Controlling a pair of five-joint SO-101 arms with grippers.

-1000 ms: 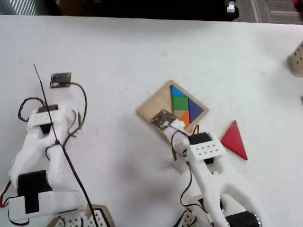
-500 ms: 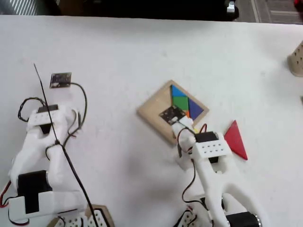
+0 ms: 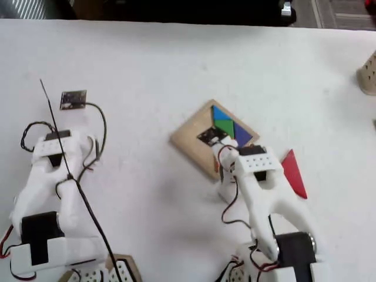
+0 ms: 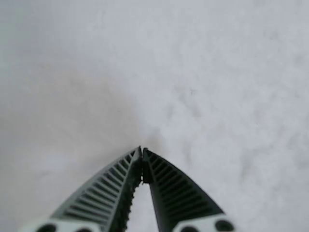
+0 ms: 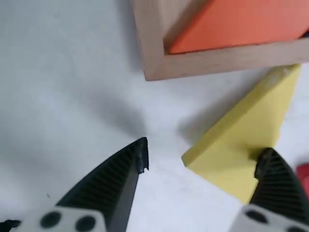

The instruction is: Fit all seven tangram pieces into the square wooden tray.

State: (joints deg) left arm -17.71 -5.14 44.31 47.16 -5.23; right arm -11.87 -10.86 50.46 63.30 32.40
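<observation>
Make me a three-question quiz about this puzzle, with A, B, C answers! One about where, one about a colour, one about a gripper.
1. Where is the yellow triangle? A) on the table beside the wooden tray B) inside the tray C) atop an arm
2. What colour piece fills the tray corner nearest it? A) pink B) orange C) white
3. The left gripper is: A) wide open B) holding a piece C) shut, empty
Answers: A, it lies outside the rim; B, the orange piece sits there; C, its jaws meet over bare table.
</observation>
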